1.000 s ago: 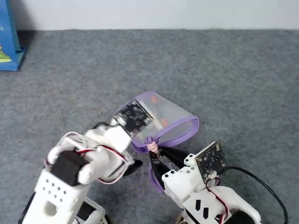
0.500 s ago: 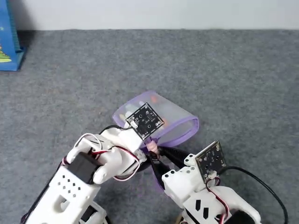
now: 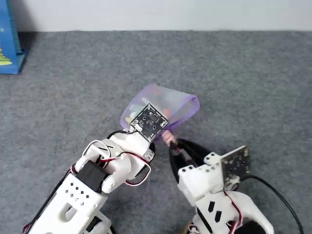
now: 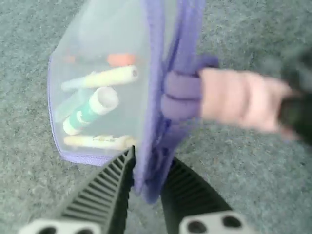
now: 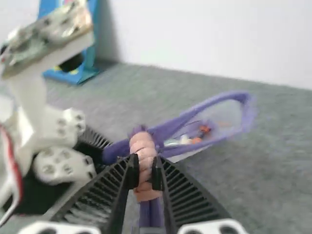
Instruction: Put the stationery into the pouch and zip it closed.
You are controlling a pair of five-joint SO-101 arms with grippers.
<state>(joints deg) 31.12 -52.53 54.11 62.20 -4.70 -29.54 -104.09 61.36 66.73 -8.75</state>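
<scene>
The pouch (image 3: 173,103) lies on the grey table (image 3: 243,73) just above the centre of the high view, between the two arms. It is clear film edged in purple fabric, with the stationery (image 4: 92,109) already inside: a few pens and a green-banded marker.

The left end effector (image 4: 147,170) is clamped on the purple edge at one end of the pouch. The right end effector (image 5: 143,168) is pinched tight on the padded pink zip pull (image 5: 141,146).

I judge the pouch to be light and limp. The film will crumple and fold rather than resist a pull, and the pens inside can slide about. The fabric edging and zip tape are the only firm places to hold, so the seam end and the pull are sensible holds. The pull looks soft and squashy, so it may slip out under a hard tug.

No writing is legible on the pouch or pens. The blue box (image 3: 9,44) at the upper left of the high view carries coloured print, probably a picture, though it is too cropped to make out.
</scene>
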